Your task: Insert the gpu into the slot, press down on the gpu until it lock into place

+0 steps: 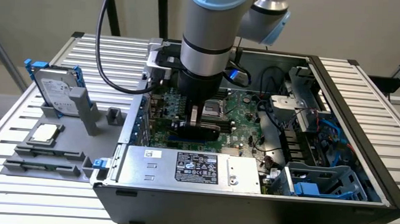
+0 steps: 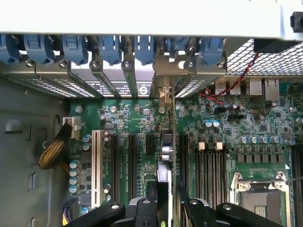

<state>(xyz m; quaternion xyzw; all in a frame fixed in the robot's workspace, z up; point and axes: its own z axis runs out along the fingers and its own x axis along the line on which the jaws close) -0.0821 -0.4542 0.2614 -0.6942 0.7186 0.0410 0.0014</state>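
The gpu stands on edge over the green motherboard, seen edge-on from the wrist as a thin strip running from the gripper toward the metal bracket at the case's rear wall; it sits in line with one of the long black slots, though whether its contacts are fully seated is hidden. The jaws are pressed against its two faces near the upper edge, pinching the card between black fingers. In the exterior view the gripper hangs low inside the open computer case, just behind the silver power supply. Judged from its look, the card is light and stiff but fragile: a flat laminate board that resists bending a little and would crack or shed parts if squeezed hard or pushed off-axis. The top edge and bare board margins seem the safest hold, with pressure kept straight down along the slot. Around it the motherboard is matte and crowded with small cylindrical capacitors, and blue plastic latches line the rear wall
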